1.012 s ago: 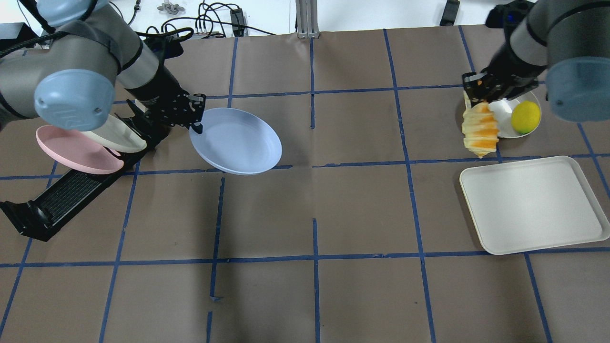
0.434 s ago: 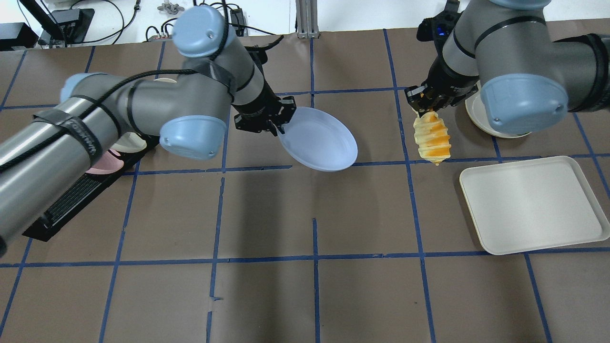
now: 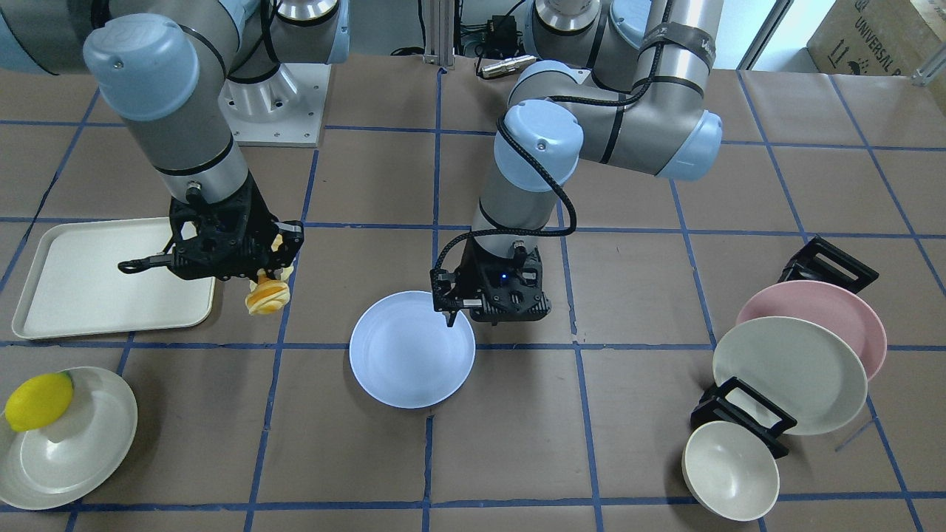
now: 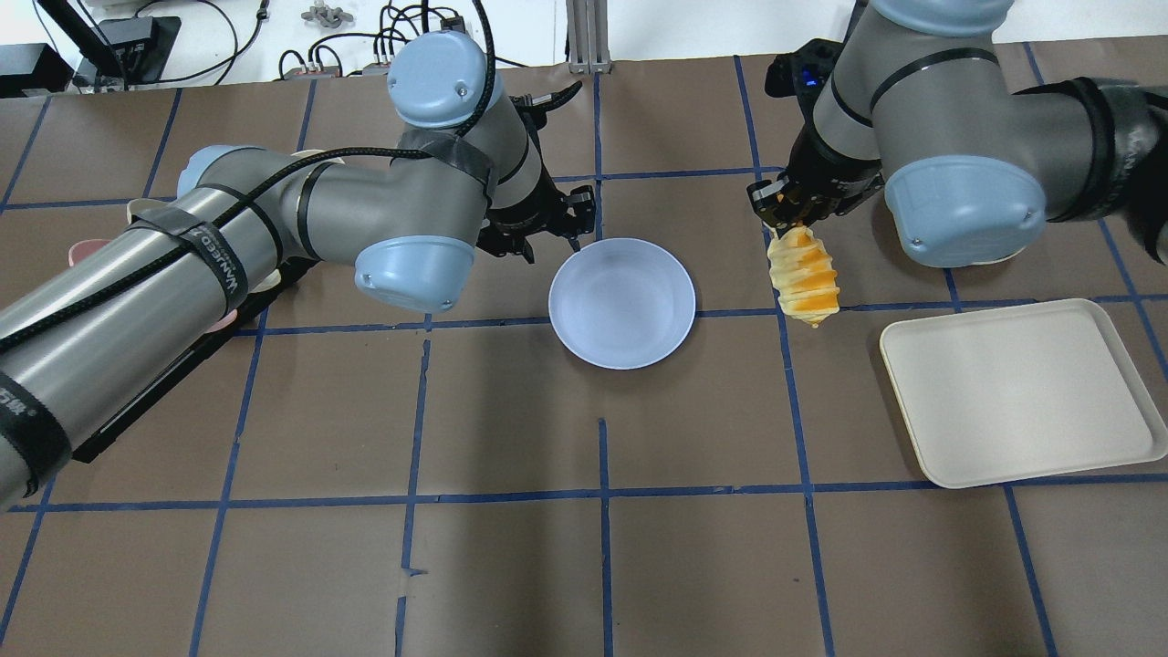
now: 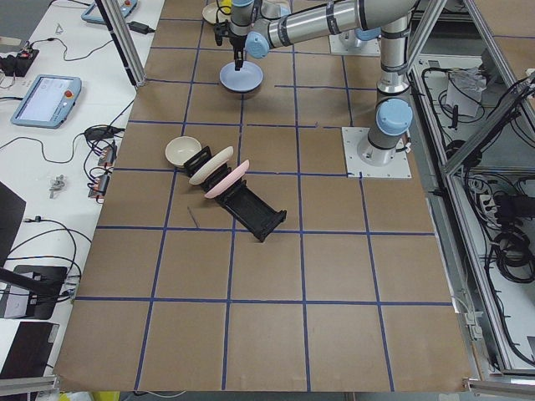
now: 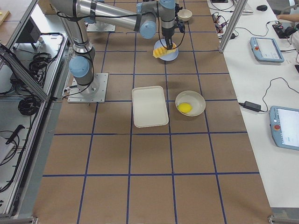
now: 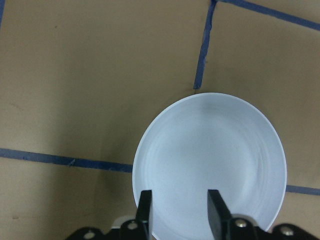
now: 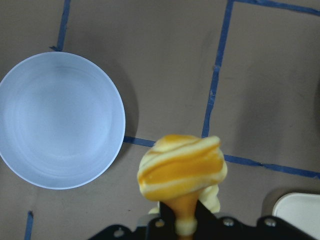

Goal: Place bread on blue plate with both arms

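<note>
The blue plate lies flat on the table near its middle; it also shows in the front view. My left gripper hovers over the plate's far-left rim. In the left wrist view its fingers stand apart over the plate, open and empty. My right gripper is shut on the top end of the bread, which hangs down in the air to the right of the plate, clear of it. In the right wrist view the bread hangs to the right of the plate.
A white tray lies to the right. A cream plate with a lemon sits beyond it. A black rack holds a pink plate and a cream plate; a cream bowl stands beside it.
My left arm carried the tilted blue plate right to the table's middle; it now lies flat and the fingers have let go. My right arm moved left with the bread.
</note>
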Robot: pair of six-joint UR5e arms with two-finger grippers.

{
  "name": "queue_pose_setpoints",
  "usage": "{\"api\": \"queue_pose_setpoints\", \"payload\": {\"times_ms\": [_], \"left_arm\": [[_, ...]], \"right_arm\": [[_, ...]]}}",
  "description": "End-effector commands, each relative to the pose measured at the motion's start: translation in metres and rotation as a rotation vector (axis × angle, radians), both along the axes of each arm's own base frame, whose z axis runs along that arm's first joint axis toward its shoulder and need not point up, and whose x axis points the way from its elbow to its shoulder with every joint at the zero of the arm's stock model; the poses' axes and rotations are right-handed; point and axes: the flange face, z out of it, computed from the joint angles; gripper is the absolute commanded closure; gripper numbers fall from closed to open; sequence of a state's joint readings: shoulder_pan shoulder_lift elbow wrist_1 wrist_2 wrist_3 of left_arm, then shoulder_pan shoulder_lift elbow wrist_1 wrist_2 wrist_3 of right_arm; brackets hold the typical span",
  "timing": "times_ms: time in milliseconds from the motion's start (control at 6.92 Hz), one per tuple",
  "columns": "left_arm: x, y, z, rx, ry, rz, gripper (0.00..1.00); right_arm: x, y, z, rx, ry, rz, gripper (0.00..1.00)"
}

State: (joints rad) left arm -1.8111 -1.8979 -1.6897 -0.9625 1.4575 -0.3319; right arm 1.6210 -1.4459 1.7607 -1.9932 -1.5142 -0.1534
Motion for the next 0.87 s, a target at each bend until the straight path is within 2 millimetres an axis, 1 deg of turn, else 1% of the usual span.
{"api": "queue_pose_setpoints", "payload": {"times_ms": [0, 145, 289, 434, 578, 723], "left_arm": [[0.083, -0.025, 0.021, 0.069, -0.048, -0.202, 0.00], [0.129, -0.034, 0.056, 0.123, -0.050, -0.215, 0.00], [0.156, -0.035, 0.087, 0.174, -0.044, -0.198, 0.00], [0.179, -0.034, 0.120, 0.185, -0.040, -0.188, 0.00], [0.203, -0.023, 0.153, 0.190, -0.035, -0.149, 0.00], [0.229, -0.007, 0.183, 0.146, -0.039, -0.138, 0.00]], "right_arm": [[0.080, 0.009, -0.044, 0.060, -0.019, 0.121, 0.90], [0.118, 0.003, -0.086, 0.086, -0.061, 0.166, 0.90], [0.138, -0.003, -0.113, 0.080, -0.072, 0.197, 0.90], [0.146, -0.010, -0.132, 0.065, -0.079, 0.209, 0.89], [0.146, -0.012, -0.135, 0.059, -0.080, 0.212, 0.89], [0.147, -0.015, -0.130, 0.048, -0.080, 0.214, 0.89]]}}
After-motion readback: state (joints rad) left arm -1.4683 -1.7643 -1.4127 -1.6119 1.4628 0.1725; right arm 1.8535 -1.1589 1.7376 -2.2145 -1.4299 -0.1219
